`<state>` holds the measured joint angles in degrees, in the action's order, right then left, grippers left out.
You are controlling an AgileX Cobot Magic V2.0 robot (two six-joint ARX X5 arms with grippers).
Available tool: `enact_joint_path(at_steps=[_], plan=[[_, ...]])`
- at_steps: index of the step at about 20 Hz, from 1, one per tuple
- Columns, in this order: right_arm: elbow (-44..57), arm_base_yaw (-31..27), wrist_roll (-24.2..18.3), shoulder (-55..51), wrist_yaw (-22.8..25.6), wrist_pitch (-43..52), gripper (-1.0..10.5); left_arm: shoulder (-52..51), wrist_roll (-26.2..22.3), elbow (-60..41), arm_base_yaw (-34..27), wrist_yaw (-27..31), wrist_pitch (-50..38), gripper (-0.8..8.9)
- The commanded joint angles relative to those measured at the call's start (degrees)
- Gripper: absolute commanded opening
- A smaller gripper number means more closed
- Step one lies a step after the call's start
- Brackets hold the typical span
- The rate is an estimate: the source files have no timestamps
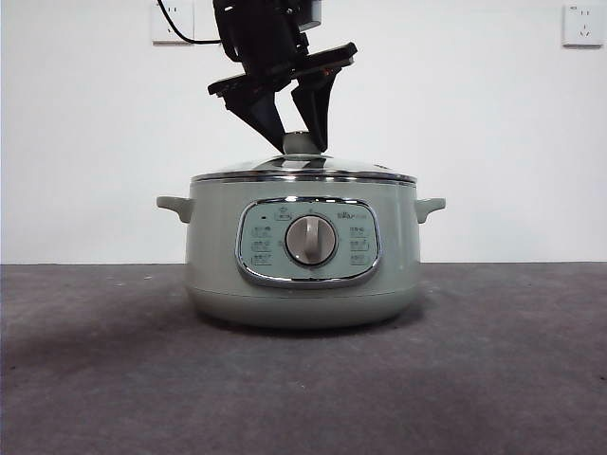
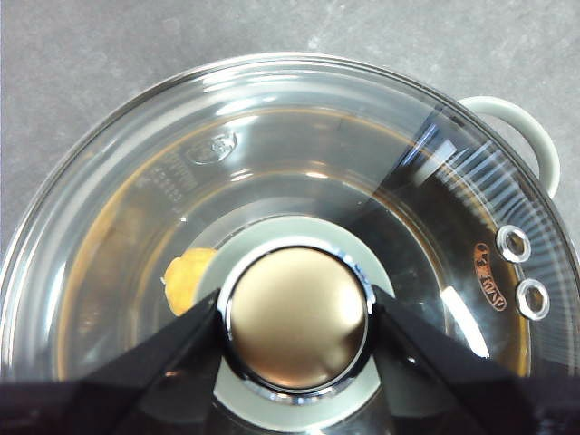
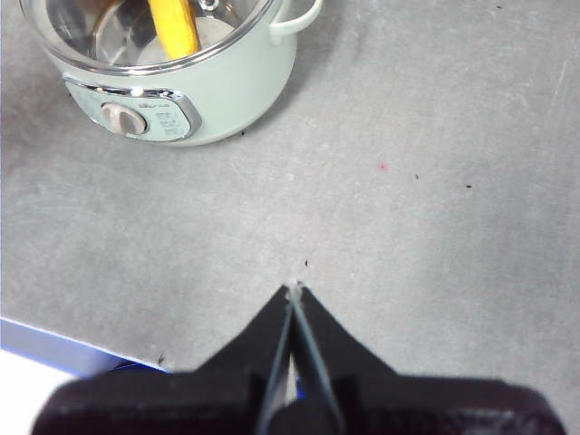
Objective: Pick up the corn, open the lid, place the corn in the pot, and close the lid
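Note:
The pale green pot stands in the middle of the table with the glass lid resting on its rim. My left gripper comes down from above with one jaw on each side of the lid's knob, pressed against it. The left wrist view shows the knob between the jaws, and the yellow corn lying inside the pot under the glass. The corn also shows through the lid in the right wrist view. My right gripper is shut and empty, over bare table away from the pot.
The grey table mat stretches around the pot. Its near edge shows in the right wrist view. Two wall sockets are on the white wall behind. A pot side handle sticks out beside the lid.

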<state>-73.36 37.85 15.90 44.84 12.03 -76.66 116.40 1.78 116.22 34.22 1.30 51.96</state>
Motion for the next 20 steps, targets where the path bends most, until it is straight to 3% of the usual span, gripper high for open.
enact_joint_path(at_steps=[1, 12, 13, 15, 16, 20], plan=[[0.68, -0.04, 0.44, -0.11, 0.15, 0.31, -0.1, 2.71, 0.77, -1.38, 0.48, -0.09, 0.04, 6.11], [0.68, -0.04, 0.59, 0.0, 0.68, 0.35, -0.1, -13.99, 0.57, -1.38, 0.5, 3.04, 0.04, 6.2], [0.68, -0.04, 0.59, 0.0, 1.46, 0.35, -0.1, -16.04, 0.31, -1.38, 0.5, 3.04, 1.42, 5.62], [0.68, -0.04, 0.59, 0.0, 3.28, 0.33, -0.1, -21.0, -2.23, -1.38, 0.52, 2.75, 6.34, 2.03], [0.68, -0.04, 0.57, 0.0, 3.43, 0.26, -0.1, -23.89, -3.43, -1.38, 0.59, 2.8, 9.88, -0.32], [0.68, -0.04, 0.57, 0.0, 3.43, 0.24, -0.1, -33.16, -1.33, -1.38, 0.61, 0.85, 21.33, -0.03]])
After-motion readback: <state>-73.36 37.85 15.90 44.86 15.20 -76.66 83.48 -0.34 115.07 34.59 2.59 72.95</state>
